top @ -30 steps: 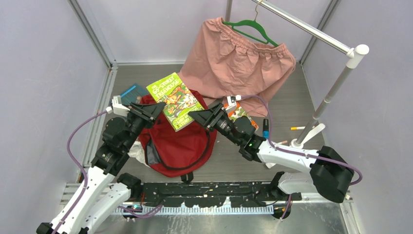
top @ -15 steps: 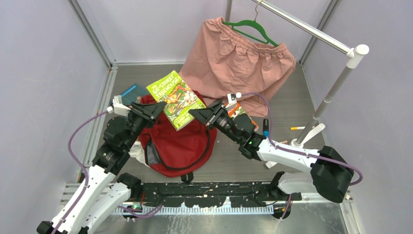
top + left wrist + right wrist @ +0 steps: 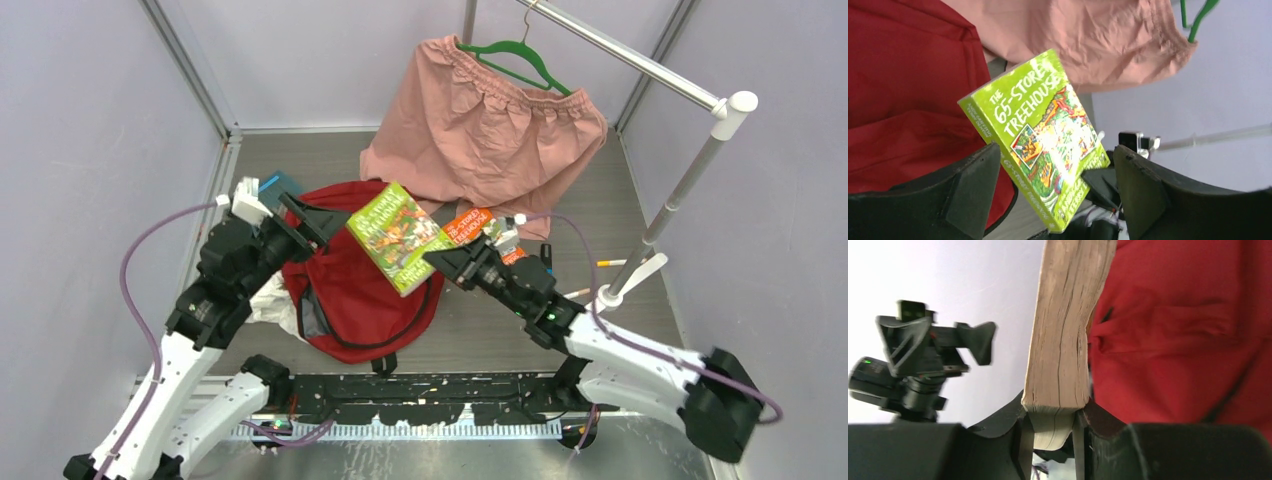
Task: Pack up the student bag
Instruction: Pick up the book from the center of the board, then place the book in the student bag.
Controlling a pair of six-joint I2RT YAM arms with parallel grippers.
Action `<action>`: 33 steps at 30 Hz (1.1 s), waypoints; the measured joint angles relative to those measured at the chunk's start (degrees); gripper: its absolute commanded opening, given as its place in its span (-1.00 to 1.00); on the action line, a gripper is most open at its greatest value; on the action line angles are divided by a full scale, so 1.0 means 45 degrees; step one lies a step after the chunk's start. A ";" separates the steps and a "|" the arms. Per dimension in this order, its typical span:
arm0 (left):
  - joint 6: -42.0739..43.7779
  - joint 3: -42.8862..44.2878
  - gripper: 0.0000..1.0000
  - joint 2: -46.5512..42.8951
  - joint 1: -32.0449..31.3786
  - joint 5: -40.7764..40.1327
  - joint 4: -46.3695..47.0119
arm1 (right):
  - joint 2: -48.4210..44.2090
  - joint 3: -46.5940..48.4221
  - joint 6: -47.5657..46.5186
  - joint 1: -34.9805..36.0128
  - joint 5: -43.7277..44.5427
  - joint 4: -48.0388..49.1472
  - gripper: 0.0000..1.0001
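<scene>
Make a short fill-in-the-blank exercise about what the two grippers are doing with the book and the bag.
1. The right gripper is shut on a ____ book.
2. The left gripper is ____ and holds nothing.
3. The held book is above the ____ student bag.
4. The shorts beyond the bag are ____.
Missing words: green; open; red; pink.

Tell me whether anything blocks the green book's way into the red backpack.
Nothing visible does. The right gripper holds the green book above the student bag, whose grey-lined opening at the near-left side lies uncovered. The left gripper hangs open by the bag's far-left edge, off that path.
</scene>
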 measured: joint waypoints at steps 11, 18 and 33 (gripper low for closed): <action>0.4779 0.1870 0.58 0.3468 -0.2297 0.2268 -0.3711 | -0.6251 0.2841 -0.3332 -0.1656 0.1807 -1.2687 -0.98; 0.6042 0.2351 0.54 0.5659 -0.5746 0.0772 -0.4614 | -0.5659 0.5513 -0.5343 -0.1817 0.2875 -1.6368 -0.98; 0.6523 0.2958 0.54 0.9442 -0.9564 -0.3993 -0.3886 | -0.6232 0.5396 -0.5712 -0.1817 0.3245 -1.7884 -0.98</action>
